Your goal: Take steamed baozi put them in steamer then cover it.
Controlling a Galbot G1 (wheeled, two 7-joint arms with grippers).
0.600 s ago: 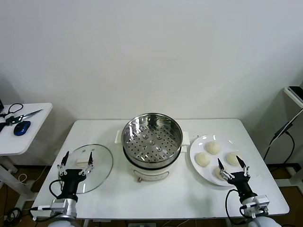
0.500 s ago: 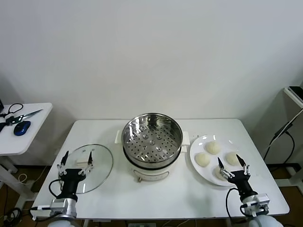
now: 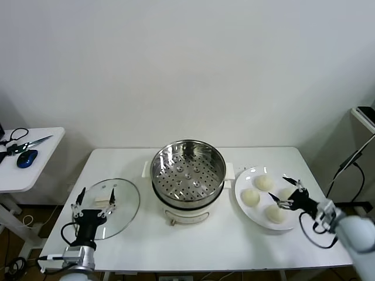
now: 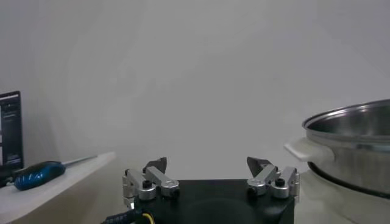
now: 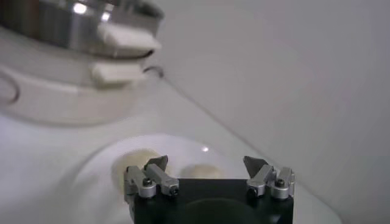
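The steamer (image 3: 188, 175) stands open at the table's middle, its perforated tray bare; it also shows in the right wrist view (image 5: 79, 24) and the left wrist view (image 4: 353, 137). The cover (image 3: 126, 205) lies flat to its left. Several baozi lie on a white plate (image 3: 258, 221) on the right: one at the back (image 3: 263, 182), one on the left (image 3: 251, 197), one in front (image 3: 274, 214). My right gripper (image 3: 286, 192) is open and hovers over the plate's right side, partly hiding a further bun. Two buns (image 5: 135, 159) (image 5: 198, 171) lie beyond its fingers. My left gripper (image 3: 96, 196) is open over the cover's near edge.
A side table (image 3: 41, 170) to the left holds a blue mouse (image 3: 27, 158) and scissors (image 3: 29, 142). A stand (image 3: 366, 114) is at the far right. The table's front edge runs close below both arms.
My right arm has swung from the table's front edge to the right side, and its open gripper has moved back over the plate's right part. The left arm has not moved.
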